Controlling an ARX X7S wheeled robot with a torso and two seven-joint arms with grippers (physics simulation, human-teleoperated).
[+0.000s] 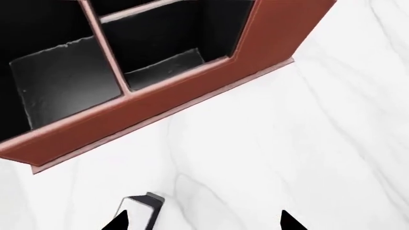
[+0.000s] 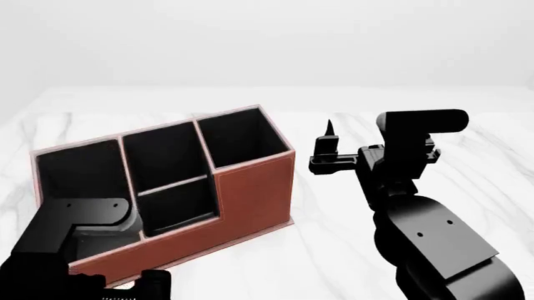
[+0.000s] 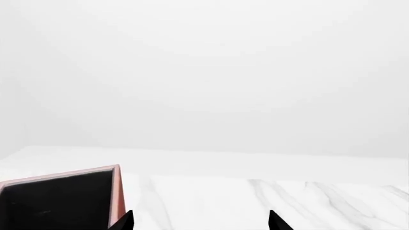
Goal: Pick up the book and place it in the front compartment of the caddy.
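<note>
Hovering over the tabletop (image 1: 288, 143) beside the caddy (image 1: 160, 103), your left gripper (image 1: 203, 223) is open with the book (image 1: 143, 211) by one fingertip; your right gripper (image 3: 201, 221) is released.

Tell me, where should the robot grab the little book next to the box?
Probably across its thin sides, one cover against each of the jaws, coming down from above with the left gripper. The book seems to stand on the table in front of the caddy, showing only its narrow edge. It sits by one fingertip, so the open gripper should shift sideways first.
</note>
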